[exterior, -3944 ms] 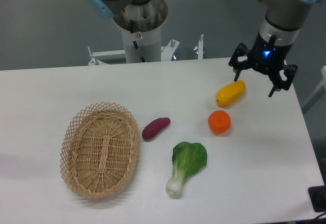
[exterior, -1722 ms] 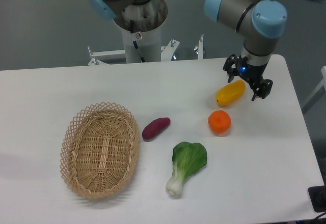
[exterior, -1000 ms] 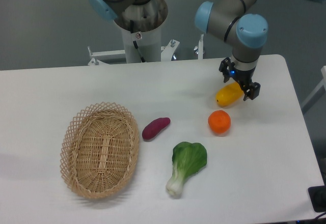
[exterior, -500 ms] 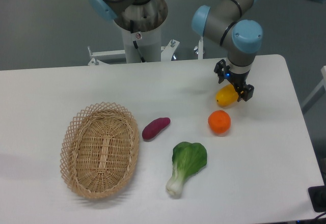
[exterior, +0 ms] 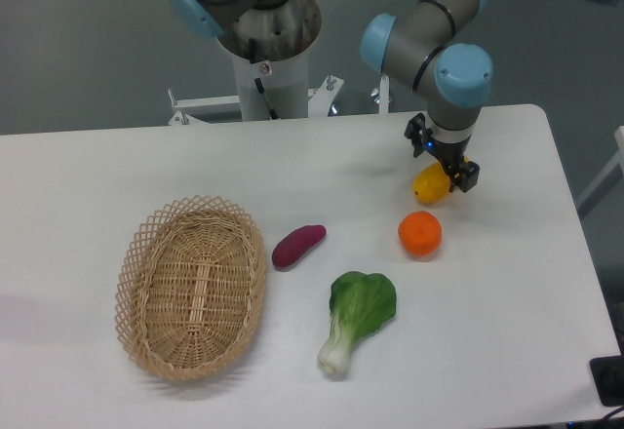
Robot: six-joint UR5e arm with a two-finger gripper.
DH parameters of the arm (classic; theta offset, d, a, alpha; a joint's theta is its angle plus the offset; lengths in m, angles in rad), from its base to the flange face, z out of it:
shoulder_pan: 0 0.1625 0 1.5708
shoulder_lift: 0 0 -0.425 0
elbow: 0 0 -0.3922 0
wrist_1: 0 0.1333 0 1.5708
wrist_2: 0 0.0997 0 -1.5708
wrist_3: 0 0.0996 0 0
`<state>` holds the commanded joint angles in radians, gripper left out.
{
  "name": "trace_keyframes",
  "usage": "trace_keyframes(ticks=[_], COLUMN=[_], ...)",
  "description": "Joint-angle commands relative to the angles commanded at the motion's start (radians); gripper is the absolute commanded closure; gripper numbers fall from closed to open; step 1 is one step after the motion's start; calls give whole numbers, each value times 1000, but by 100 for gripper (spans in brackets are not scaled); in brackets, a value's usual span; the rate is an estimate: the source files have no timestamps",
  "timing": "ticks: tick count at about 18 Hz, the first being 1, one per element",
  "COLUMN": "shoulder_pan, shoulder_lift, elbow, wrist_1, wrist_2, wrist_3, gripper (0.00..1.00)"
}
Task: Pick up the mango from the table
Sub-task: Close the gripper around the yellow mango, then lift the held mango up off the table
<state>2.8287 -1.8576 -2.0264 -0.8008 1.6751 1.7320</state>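
The yellow mango (exterior: 426,188) lies on the white table (exterior: 146,166) at the back right, partly covered by my gripper. My gripper (exterior: 441,164) points down right over the mango's right half. Its two dark fingers stand on either side of the fruit with a gap between them, so it looks open. I cannot tell whether the fingers touch the mango.
A round orange (exterior: 420,233) sits just in front of the mango. A purple sweet potato (exterior: 297,245) and a bok choy (exterior: 357,313) lie mid-table. A wicker basket (exterior: 191,286) stands at the front left. The robot's base column (exterior: 265,49) rises behind the table.
The gripper has come down and moved left from beyond the mango's right end until it sits over the mango. The mango and the other things have not moved.
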Motion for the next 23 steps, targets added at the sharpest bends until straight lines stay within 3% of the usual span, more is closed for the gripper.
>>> trace_keyframes(ticks=[2,6,13,19,23], shoulder_pan=[0,0,-2,-2,8], shoulder_lift=[0,0,17,80,121], elbow=[0,5,35,90,133], wrist_1=[0,0,-3,-26,-113], wrist_2=[0,-2,-12,-69,-179], wrist_3=[-6,-6,-8,-26,-76], gripper=[40,48,49,49,48])
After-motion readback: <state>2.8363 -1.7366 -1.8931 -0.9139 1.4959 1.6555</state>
